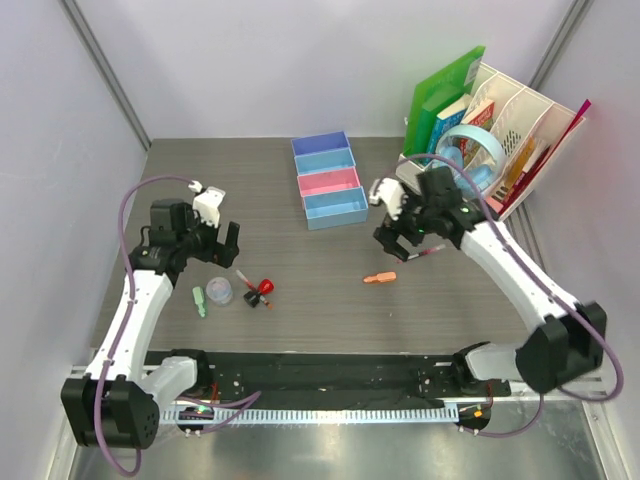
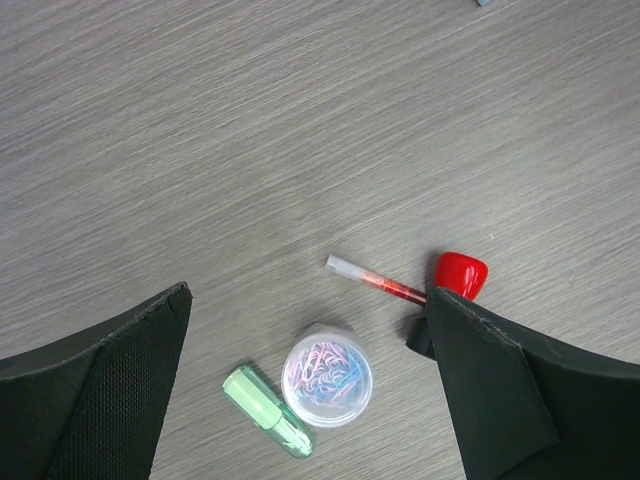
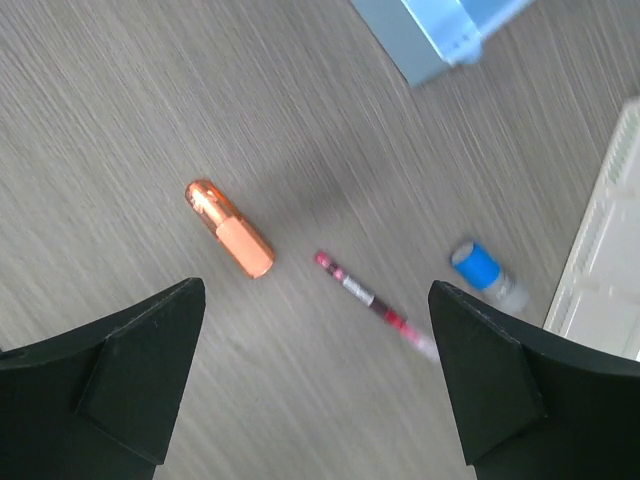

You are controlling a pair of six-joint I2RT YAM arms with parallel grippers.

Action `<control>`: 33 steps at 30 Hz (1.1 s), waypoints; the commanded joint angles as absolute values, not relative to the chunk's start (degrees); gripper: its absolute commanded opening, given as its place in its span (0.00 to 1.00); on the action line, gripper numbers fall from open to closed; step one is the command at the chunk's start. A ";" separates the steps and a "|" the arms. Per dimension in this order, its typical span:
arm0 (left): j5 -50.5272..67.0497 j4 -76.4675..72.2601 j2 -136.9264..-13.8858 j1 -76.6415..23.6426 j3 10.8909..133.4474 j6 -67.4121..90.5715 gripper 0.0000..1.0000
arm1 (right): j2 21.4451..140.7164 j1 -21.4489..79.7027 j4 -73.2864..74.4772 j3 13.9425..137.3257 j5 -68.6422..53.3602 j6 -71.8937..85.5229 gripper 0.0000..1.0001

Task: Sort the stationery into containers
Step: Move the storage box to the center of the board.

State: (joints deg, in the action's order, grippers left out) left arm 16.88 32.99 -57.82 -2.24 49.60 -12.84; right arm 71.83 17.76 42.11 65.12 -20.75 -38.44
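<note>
Right hand, wide open and empty, hovers over the slim red pen lying flat on the tabletop just right of its centreline, long axis diagonal across the closing line.

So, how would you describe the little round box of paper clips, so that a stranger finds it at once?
On the grey table, look near the open left claw, where a small cluster lies. The round box sits between a green piece and a red pen; it alone is round and see-through, with pink and blue clips inside.
</note>
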 commanded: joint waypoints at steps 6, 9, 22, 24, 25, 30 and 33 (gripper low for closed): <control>16.87 31.38 -61.35 -2.02 51.42 -12.47 1.00 | 94.81 28.04 31.21 81.26 -7.58 -42.19 0.96; 16.44 31.29 -62.14 -2.11 51.33 -13.27 1.00 | 102.55 28.04 27.44 86.55 -1.79 -40.00 0.96; 17.67 31.20 -62.05 -2.11 50.19 -13.88 1.00 | 118.65 27.16 14.59 102.74 14.59 -33.93 0.96; 17.58 31.29 -61.79 -2.02 49.75 -14.24 1.00 | 119.26 27.16 15.29 101.87 14.41 -33.93 0.97; 17.40 31.46 -61.53 -2.11 49.57 -14.50 1.00 | 119.35 27.16 15.38 101.34 14.50 -33.93 0.97; 17.40 32.08 -61.00 -2.02 48.96 -15.47 1.00 | 116.73 26.46 15.56 97.31 15.20 -29.99 0.96; 18.19 32.34 -60.65 -2.11 48.52 -15.73 1.00 | 112.69 25.93 13.46 94.14 17.13 -27.95 0.95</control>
State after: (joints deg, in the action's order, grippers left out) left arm 16.58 32.91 -62.39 -2.24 49.15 -14.33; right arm 119.09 26.68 15.84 97.27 13.89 -32.08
